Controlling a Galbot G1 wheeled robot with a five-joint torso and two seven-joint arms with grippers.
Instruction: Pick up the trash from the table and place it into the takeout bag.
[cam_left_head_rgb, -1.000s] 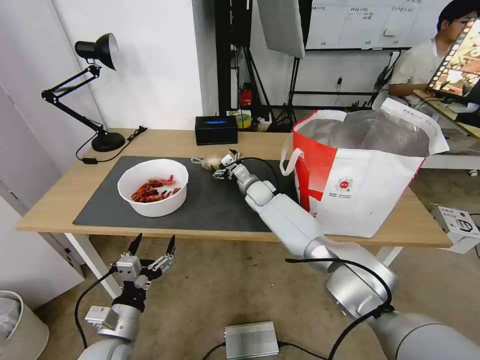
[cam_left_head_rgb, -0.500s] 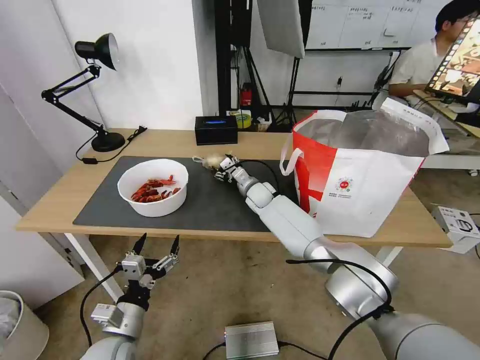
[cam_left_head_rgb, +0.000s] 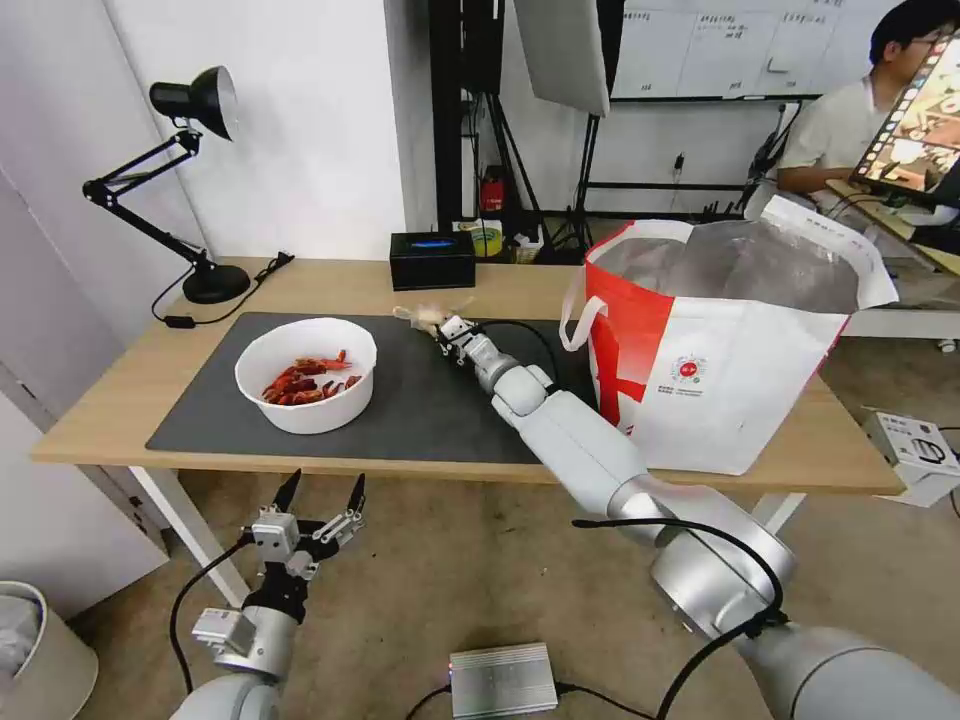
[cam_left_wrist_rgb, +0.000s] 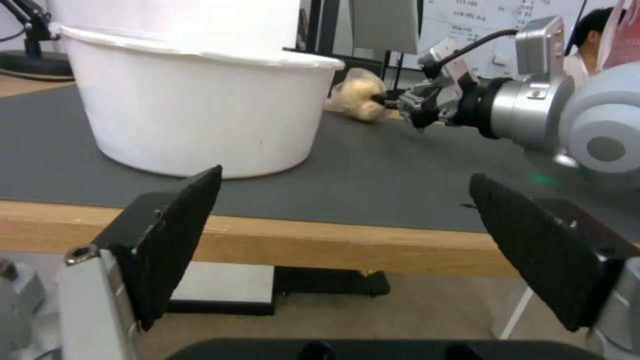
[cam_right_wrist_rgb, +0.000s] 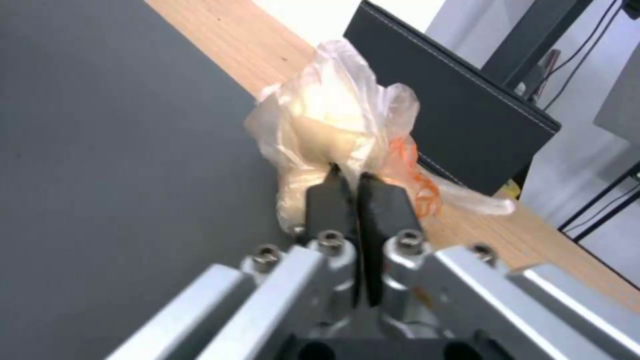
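Observation:
My right gripper (cam_left_head_rgb: 443, 326) (cam_right_wrist_rgb: 348, 181) is shut on the small knotted clear bag (cam_left_head_rgb: 426, 316) (cam_right_wrist_rgb: 333, 130) (cam_left_wrist_rgb: 359, 100), which holds pale food and sits on the dark grey mat (cam_left_head_rgb: 420, 400) near its far edge. The white round bowl (cam_left_head_rgb: 306, 375) (cam_left_wrist_rgb: 193, 95) of red crayfish shells rests on the mat's left part. At the right end of the table (cam_left_head_rgb: 300, 280) stands the takeout bag (cam_left_head_rgb: 720, 340), wide open with its foil lining showing. My left gripper (cam_left_head_rgb: 320, 498) (cam_left_wrist_rgb: 347, 245) hangs open in front of the table's front edge.
A black rectangular box (cam_left_head_rgb: 432, 259) (cam_right_wrist_rgb: 453, 100) stands just behind the held bag. A black desk lamp (cam_left_head_rgb: 180, 170) occupies the far left corner. A grey metal unit (cam_left_head_rgb: 503, 680) lies on the floor in front, and a white bin (cam_left_head_rgb: 30, 650) stands at the lower left.
My right gripper has come down a little and closed on the knotted bag. The left arm has drifted slightly lower and to the right.

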